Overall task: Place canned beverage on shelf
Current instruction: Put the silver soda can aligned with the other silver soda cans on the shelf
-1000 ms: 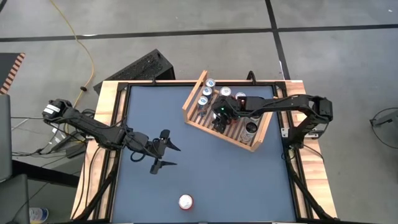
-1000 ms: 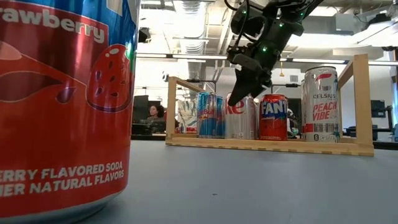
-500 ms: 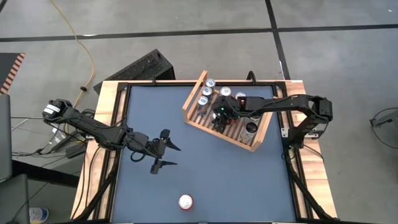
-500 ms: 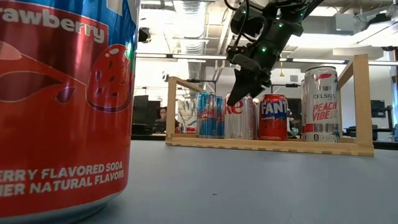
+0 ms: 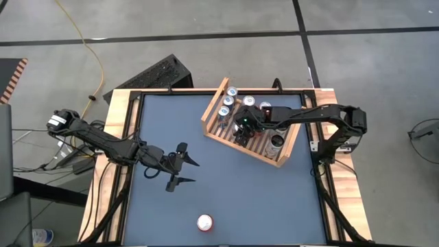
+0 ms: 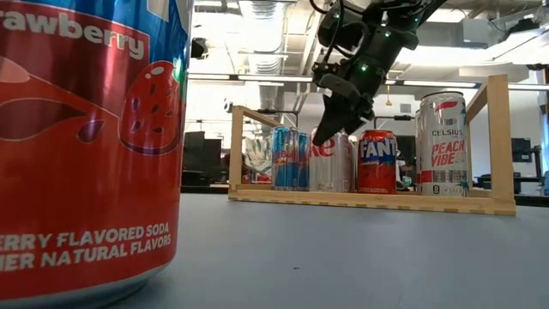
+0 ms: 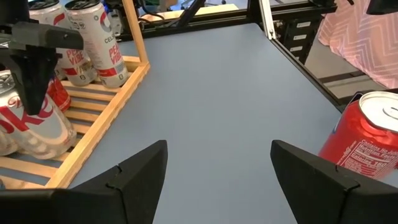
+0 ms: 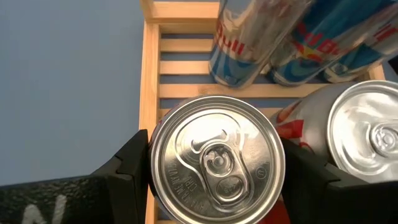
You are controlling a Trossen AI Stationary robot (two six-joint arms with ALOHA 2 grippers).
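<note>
The light wooden shelf (image 5: 247,151) lies at the table's far right and holds several upright cans on its slats. My right gripper (image 5: 241,132) hangs over the shelf, slanting down, part open around a silver-topped can (image 8: 216,158) that stands among the others. A red strawberry soda can (image 5: 204,221) stands alone near the table's front edge and looms large in the low view (image 6: 86,146). My left gripper (image 5: 186,171) hovers open over the table's left middle, nothing between its fingers. It points toward the shelf (image 7: 106,106) and the red can (image 7: 367,137). My right gripper has the can's upper wall just under the rim (image 8: 153,163) between its two fingers (image 8: 127,171). They lie on opposite sides with no gap showing. They come from above, slanting down. The can stands upright in the shelf, level with its neighbours; its foot is hidden.
Blue-and-silver slim cans (image 8: 249,50) fill the shelf's far left corner. A Fanta can (image 6: 377,160) and a Celsius can (image 6: 442,143) stand toward its right end. Raised side boards (image 6: 499,137) close the shelf's ends. Bare blue tabletop lies between the shelf and the red can.
</note>
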